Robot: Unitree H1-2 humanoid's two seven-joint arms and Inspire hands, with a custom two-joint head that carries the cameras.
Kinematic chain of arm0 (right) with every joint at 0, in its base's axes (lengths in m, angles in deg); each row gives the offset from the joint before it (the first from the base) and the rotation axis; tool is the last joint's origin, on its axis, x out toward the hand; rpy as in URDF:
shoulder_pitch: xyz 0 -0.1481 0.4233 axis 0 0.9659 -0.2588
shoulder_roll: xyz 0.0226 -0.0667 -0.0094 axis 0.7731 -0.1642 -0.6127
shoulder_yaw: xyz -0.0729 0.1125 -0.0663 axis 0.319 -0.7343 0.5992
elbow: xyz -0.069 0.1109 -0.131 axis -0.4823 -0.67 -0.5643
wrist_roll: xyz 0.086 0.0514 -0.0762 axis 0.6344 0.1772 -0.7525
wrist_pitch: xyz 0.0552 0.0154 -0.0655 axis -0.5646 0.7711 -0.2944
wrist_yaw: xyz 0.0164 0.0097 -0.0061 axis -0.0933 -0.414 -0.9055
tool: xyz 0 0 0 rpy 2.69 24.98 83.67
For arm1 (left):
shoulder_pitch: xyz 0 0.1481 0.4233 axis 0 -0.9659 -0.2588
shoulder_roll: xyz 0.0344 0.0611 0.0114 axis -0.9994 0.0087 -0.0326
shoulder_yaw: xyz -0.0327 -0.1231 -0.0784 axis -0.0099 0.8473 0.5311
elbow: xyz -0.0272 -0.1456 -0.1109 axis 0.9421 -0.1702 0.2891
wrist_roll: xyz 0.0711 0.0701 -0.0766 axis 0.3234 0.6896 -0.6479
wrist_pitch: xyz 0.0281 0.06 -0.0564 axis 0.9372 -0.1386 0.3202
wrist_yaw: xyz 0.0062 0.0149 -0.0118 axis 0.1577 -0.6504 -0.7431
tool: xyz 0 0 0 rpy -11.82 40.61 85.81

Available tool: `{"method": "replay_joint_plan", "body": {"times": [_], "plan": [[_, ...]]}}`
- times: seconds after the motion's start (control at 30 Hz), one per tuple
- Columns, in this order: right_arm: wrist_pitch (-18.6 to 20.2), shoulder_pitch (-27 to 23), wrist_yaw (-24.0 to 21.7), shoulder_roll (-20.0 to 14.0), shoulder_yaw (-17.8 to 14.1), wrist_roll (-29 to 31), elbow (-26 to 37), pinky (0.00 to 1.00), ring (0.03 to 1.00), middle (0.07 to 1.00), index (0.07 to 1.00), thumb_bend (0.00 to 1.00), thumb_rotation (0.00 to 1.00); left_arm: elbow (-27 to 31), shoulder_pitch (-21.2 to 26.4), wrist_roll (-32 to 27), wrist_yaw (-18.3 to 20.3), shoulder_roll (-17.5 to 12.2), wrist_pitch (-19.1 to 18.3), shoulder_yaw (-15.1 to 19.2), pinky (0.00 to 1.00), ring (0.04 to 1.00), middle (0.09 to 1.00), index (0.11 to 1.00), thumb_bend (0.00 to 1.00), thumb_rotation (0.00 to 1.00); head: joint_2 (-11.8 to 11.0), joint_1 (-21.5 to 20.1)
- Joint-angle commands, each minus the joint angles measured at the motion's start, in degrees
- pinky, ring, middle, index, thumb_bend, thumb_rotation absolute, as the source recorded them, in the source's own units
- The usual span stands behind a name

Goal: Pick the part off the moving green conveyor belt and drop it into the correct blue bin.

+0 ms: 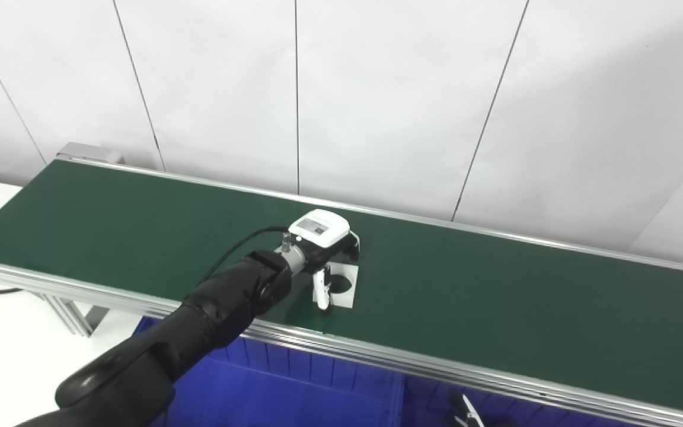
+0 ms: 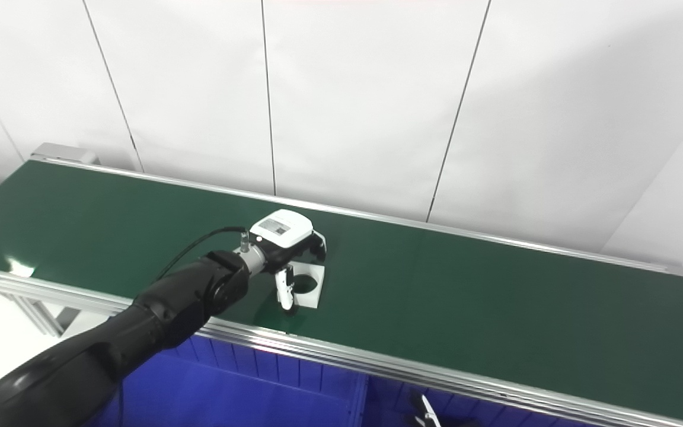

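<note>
1. In the left eye view, my left hand (image 1: 325, 252) was out over the green conveyor belt (image 1: 495, 296), nearer its front rail than its back one, about midway along its length. The part (image 1: 344, 286), a flat white plate with a round hole, lay on the belt directly under the hand. One finger (image 1: 321, 292) reached down at the plate's left edge; another showed at the palm's right side, beyond the plate's back edge, but I could not tell whether they were closed on the plate or merely around it.

2. In the right eye view, the same hand sat over the part (image 2: 309, 279), which looked flat on the belt, not lifted. The blue bin (image 2: 246, 385) lay below the belt's front rail. A sliver of my right hand (image 2: 427, 414) showed at the bottom edge; whether its fingers were apart or together I could not tell.

3. My worry: the belt could carry the thin plate out from under the fingers before they gripped, or a one-sided pinch could let it tilt and slip while crossing the front rail.
</note>
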Motion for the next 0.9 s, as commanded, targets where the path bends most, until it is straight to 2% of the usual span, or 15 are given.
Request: {"method": "replay_joint_plan", "body": {"times": [0.0, 0.33, 0.5, 0.63, 0.87], "plan": [[-2.8, -0.2, -0.3, 0.3, -0.3, 0.2, 1.8, 0.79, 0.849, 0.934, 0.954, 0.82, 0.92, -0.1, 0.5, 2.0, -1.1, -1.2, -1.5, 0.0, 0.24, 0.295, 0.411, 0.494, 0.52, 0.00, 0.1, 0.0], [-2.8, -0.6, 0.0, -0.1, 0.0, -0.2, 1.4, 0.74, 0.815, 0.897, 0.956, 0.81, 0.91, 3.0, 0.5, 1.7, 1.1, -1.8, -2.6, 0.8, 0.26, 0.321, 0.411, 0.495, 0.52, 0.00, 0.0, 0.2], [-2.8, -0.5, -0.2, -0.2, 0.0, -0.2, 1.5, 0.74, 0.815, 0.894, 0.963, 0.82, 0.91, 4.9, 0.5, 1.4, 2.1, -2.2, -3.0, 1.4, 0.22, 0.289, 0.400, 0.496, 0.52, 0.00, 0.2, 0.4], [-2.8, -0.6, 0.0, -0.4, 0.1, -0.2, 1.5, 0.74, 0.811, 0.891, 0.964, 0.81, 0.92, 9.4, 0.2, 0.7, 6.1, -2.9, -4.8, 2.5, 0.19, 0.258, 0.392, 0.496, 0.52, 0.00, 0.7, 0.9], [-2.8, -0.6, -0.8, -0.6, -0.4, 0.5, 1.6, 0.75, 0.813, 0.890, 0.965, 0.82, 0.93, 23.8, -0.9, -1.5, 16.8, -5.2, -9.1, 6.8, 0.27, 0.349, 0.436, 0.505, 0.52, 0.00, 1.8, 3.2]]}}
